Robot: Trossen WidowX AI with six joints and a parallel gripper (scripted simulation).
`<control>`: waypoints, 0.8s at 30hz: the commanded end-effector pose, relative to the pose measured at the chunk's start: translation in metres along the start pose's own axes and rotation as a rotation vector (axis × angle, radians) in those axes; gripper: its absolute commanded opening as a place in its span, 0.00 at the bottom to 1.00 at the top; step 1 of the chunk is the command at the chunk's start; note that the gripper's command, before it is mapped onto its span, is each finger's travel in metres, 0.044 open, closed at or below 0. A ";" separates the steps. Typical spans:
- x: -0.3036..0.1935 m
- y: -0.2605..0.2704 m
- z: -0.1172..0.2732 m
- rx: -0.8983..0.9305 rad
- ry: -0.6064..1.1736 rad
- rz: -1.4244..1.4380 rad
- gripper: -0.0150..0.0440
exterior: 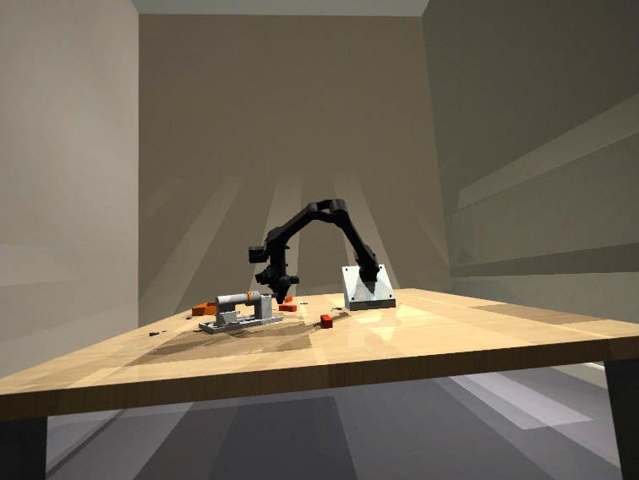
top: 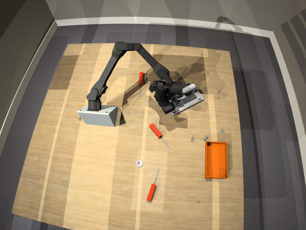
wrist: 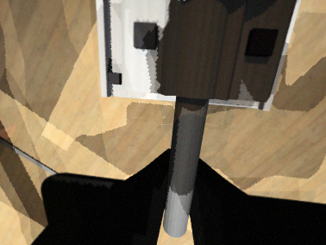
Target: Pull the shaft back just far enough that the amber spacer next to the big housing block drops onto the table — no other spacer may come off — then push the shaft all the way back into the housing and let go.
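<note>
The fixture's grey base plate (top: 188, 107) (exterior: 243, 325) carries the big white cylindrical housing (top: 189, 88) (exterior: 231, 299) and an upright support block (exterior: 265, 308) (wrist: 194, 52). An amber spacer (exterior: 248, 298) is up between housing and block, close against the housing's end, with a pale ring beside it; only a sliver of amber shows from above. The grey shaft (wrist: 188, 134) sticks out of the block's outer side. My gripper (exterior: 279, 300) (wrist: 178, 155) is shut on the shaft near its free end, just outside the block. From above, the arm hides the fingertips.
Red-handled screwdrivers (top: 156, 130) (top: 141, 77) (top: 151, 192) lie around the table. An orange bin (top: 216, 160) (exterior: 204, 309) stands at the right in the top view. A white ring (top: 136, 163) and several small grey parts (top: 205, 137) (top: 192, 139) (top: 222, 131) lie on the table.
</note>
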State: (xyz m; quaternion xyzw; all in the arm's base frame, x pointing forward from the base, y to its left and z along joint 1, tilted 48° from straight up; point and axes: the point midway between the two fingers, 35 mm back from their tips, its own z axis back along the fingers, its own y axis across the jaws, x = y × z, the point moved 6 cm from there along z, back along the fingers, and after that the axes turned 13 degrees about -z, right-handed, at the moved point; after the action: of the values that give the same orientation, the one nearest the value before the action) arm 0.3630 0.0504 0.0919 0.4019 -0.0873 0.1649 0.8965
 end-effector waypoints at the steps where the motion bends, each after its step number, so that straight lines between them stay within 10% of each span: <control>1: -0.001 0.000 0.000 -0.003 -0.001 0.007 0.25; 24: -0.003 0.000 0.000 -0.003 -0.001 0.007 0.25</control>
State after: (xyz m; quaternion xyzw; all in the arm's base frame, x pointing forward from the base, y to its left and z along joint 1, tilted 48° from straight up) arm 0.3608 0.0494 0.0906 0.4020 -0.0873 0.1649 0.8964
